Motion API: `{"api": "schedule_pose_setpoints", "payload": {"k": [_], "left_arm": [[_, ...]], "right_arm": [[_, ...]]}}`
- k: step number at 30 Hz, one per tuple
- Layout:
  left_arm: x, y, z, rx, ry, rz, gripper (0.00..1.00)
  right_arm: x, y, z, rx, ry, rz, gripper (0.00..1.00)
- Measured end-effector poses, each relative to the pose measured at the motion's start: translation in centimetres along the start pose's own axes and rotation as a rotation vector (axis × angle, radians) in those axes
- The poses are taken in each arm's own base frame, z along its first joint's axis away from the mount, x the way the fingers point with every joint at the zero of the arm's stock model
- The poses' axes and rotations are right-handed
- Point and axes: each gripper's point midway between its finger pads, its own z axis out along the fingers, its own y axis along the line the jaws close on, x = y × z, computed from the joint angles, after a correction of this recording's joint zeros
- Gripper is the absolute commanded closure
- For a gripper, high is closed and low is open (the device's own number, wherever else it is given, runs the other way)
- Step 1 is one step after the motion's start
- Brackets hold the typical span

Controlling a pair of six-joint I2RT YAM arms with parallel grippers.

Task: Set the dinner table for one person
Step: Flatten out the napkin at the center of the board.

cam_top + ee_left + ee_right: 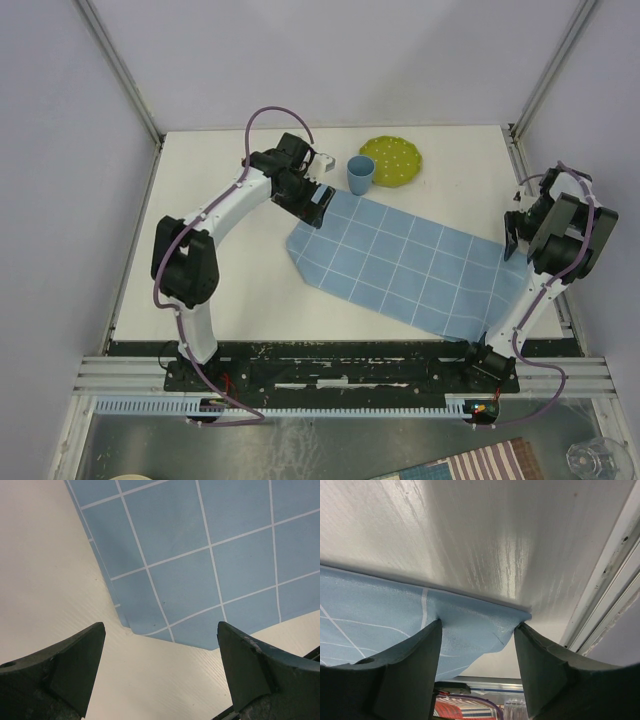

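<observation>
Bright, even light falls from above. The top view is sharp, and shadows on the table (230, 280) are faint and soft. In the right wrist view, streaky glare runs across the table toward its right edge, and the right fingers (395, 680) look dark and slightly blurred. The left fingers (60, 675) do too, while the cloth (200, 555) beyond them is crisp.

The dinner table (250, 300) is a large, plain white, matte rectangular top, flat and level, walled on three sides; a light-blue gridded cloth (400, 265) lies askew across its right half; a blue cup (360, 175) and a green plate (392, 160) stand near its far edge.
</observation>
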Motion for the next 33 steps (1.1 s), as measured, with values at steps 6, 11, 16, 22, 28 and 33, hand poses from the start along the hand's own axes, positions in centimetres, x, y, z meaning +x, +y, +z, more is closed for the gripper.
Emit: {"api": "schedule_pose_setpoints", "payload": {"k": [6, 11, 16, 22, 28, 33], "left_arm": [[-0.1, -0.1, -0.7, -0.001, -0.009, 0.002, 0.01], [-0.1, -0.1, -0.8, -0.001, -0.009, 0.001, 0.01], [-0.1, -0.3, -0.8, 0.008, -0.009, 0.001, 0.01], [-0.1, -0.3, -0.8, 0.011, -0.008, 0.001, 0.02], [-0.1, -0.4, -0.8, 0.011, -0.008, 0.001, 0.02], [-0.1, -0.4, -0.9, 0.011, -0.01, 0.001, 0.02]], "right_arm": [[0.4, -0.3, 0.3, 0.029, 0.001, 0.019, 0.91], [0.9, -0.1, 0.3, 0.03, 0.003, 0.038, 0.98], [0.7, 0.2, 0.2, 0.021, -0.014, 0.048, 0.98], [-1.0, 1.1, -1.3, 0.004, -0.081, 0.065, 0.98], [-5.5, 3.0, -7.0, -0.002, -0.286, 0.065, 0.98], [-8.9, 4.6, -12.5, -0.016, -0.461, 0.068, 0.98]]}}
